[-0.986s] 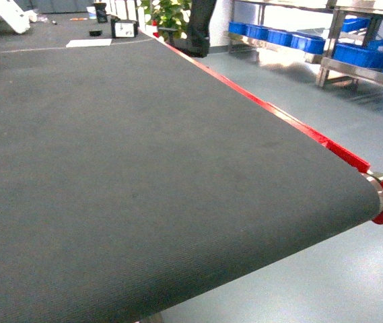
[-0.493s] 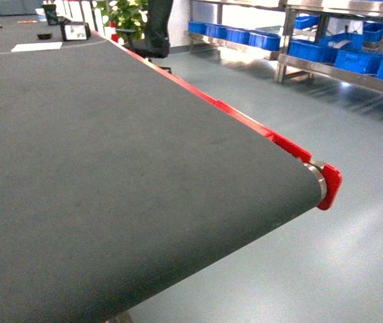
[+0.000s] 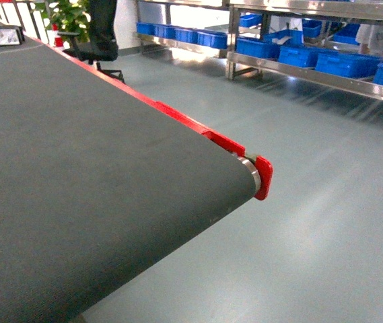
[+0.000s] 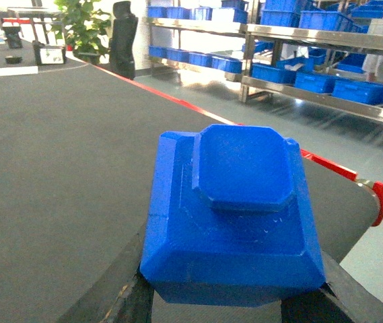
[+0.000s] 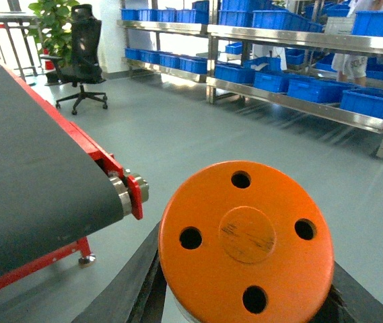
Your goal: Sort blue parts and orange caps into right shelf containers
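A grey-green workshop floor [image 3: 299, 202] filled the lower right of the head view, and a long dark conveyor belt [image 3: 77, 168] with a red side rail [image 3: 178, 120] ran from the upper left down to a rounded end capped by a red bracket [image 3: 264, 176] near the middle of the frame. Along the top right of that view stood steel shelving [image 3: 312, 70] carrying the right shelf containers [image 3: 299, 55], a row of bright-blue bins, well apart from the belt end. A black office chair [image 3: 100, 30] and a leafy potted plant [image 3: 66, 15] stood at the upper left, beyond the belt's red edge. Neither arm showed in the head view. In the left wrist view the blue part [image 4: 235, 208], a blocky moulding with a raised octagonal top, filled the lower centre of the frame and sat between the dark fingers of the left gripper [image 4: 228, 306], which was clamped on its base; the belt lay behind and below it. In the right wrist view the orange cap [image 5: 246, 235], a round disc with four holes around a central boss, filled the lower centre and was likewise held between the dark fingers of the right gripper [image 5: 245, 313], with the belt's roller end at the left of the frame and the blue bins on the shelving across the top.
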